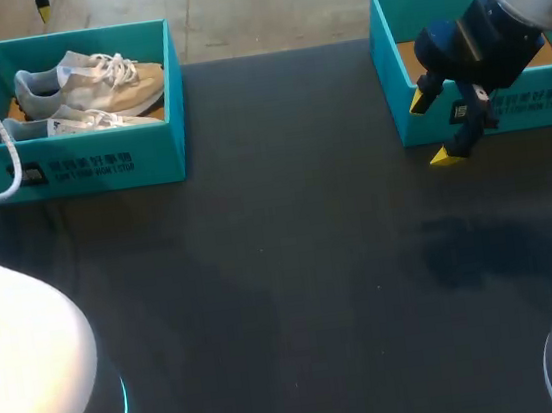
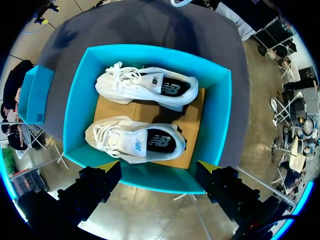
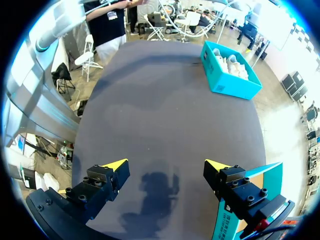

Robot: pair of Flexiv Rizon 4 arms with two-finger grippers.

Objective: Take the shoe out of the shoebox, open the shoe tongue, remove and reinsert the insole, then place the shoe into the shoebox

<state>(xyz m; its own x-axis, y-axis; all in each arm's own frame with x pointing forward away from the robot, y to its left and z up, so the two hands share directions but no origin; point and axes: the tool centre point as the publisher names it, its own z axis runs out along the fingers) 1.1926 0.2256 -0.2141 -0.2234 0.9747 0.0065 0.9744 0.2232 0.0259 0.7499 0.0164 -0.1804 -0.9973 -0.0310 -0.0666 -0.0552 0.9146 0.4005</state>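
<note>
Two shoes [image 1: 90,83] in shoebox [image 1: 100,166] at far-left corner of tabletop [image 1: 293,265], left jaws spread above it, right jaws spread over front wall of far-right shoebox [image 1: 536,109]

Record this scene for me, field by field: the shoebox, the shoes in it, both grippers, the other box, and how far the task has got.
shoebox: teal, open, far left on the table
left gripper: open, empty, above the shoebox's rim
near shoe: pale sneaker, upright, laced, insole in
far shoe: matching, alongside it
right gripper: open, empty, by the second box's front wall
second box: teal, far right, no shoe visible inside
stage: no shoe taken out yet
</note>
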